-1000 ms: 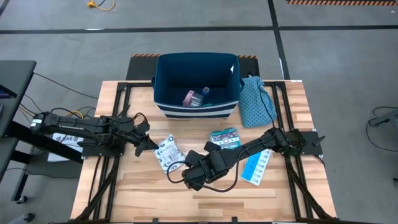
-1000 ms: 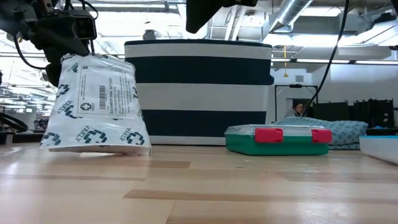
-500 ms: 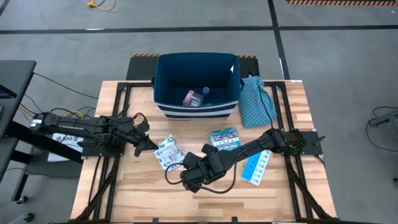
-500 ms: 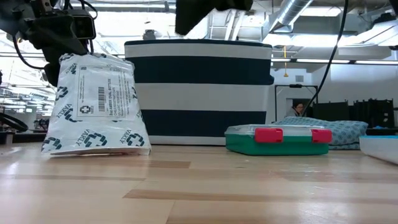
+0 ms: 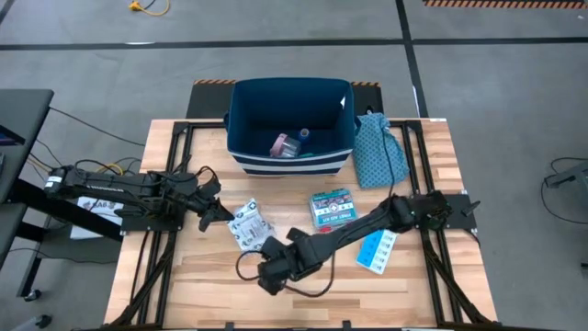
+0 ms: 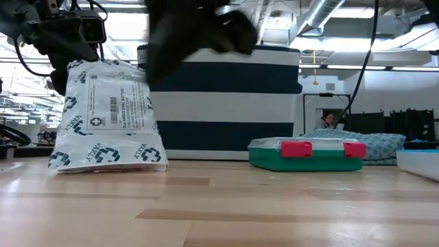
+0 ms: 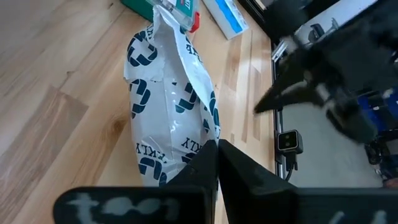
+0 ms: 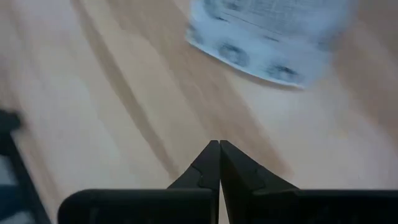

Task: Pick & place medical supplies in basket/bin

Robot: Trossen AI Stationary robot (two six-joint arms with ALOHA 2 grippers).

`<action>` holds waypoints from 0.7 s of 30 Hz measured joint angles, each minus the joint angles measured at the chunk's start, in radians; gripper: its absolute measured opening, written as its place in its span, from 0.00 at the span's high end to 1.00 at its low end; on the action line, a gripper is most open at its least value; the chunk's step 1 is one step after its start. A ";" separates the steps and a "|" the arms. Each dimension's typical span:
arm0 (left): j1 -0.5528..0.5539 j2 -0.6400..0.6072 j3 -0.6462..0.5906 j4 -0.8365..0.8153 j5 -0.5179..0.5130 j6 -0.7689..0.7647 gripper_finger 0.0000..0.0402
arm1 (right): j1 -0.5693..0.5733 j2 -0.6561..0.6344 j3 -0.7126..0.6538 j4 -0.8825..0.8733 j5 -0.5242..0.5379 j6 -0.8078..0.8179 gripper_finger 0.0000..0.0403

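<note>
The navy bin (image 5: 290,119) is standing at the table's (image 5: 413,285) far edge while the white packet (image 5: 248,224), seemingly light, soft and crinkly, is being pinched at its edge by the clenched left end effector (image 5: 223,214), the right end effector (image 5: 266,280) hovering clenched, empty.

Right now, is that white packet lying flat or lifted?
Lifted on edge: the left gripper pinches the white packet, its lower edge touching the table.
</note>
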 joint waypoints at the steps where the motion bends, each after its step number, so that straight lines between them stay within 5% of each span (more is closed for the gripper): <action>1: 0.000 0.000 0.000 -0.002 0.000 0.002 1.00 | -0.007 0.018 0.005 0.037 -0.016 0.003 1.00; 21: 0.000 0.002 0.000 -0.028 0.013 0.002 1.00 | -0.123 0.094 0.005 0.095 -0.119 -0.187 1.00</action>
